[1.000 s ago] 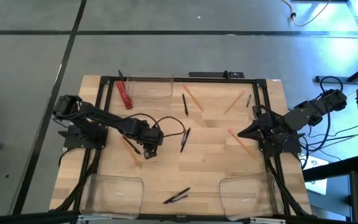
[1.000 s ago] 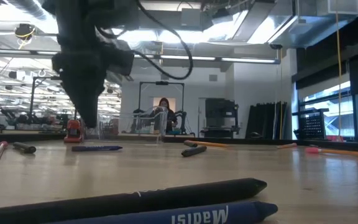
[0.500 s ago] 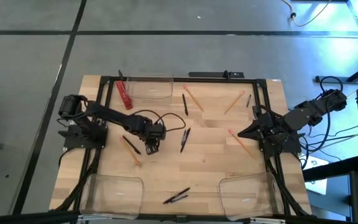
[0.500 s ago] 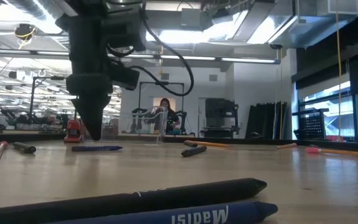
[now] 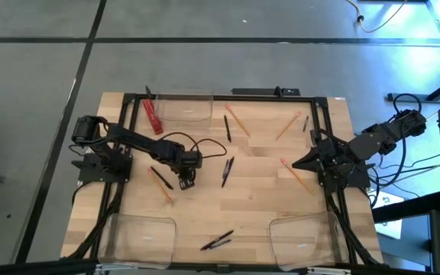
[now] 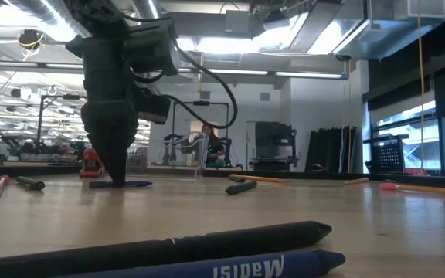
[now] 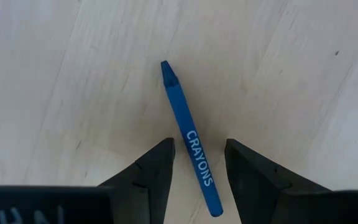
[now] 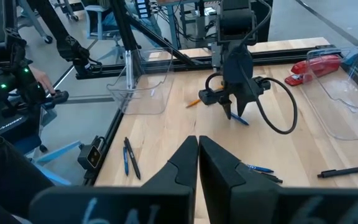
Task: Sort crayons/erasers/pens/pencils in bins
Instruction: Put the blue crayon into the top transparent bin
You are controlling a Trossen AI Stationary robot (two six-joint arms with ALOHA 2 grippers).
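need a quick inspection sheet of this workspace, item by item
surface: wooden table, pens in the middle
job's things: blue crayon lies between the left gripper's jaws; pens, pencils scattered; three bins look empty
clutter: red strip by the far bin
grippers: left open, low over the crayon; right gripper shut, at the table's right edge
cables: black loop on the left arm
surroundings: person beyond the table
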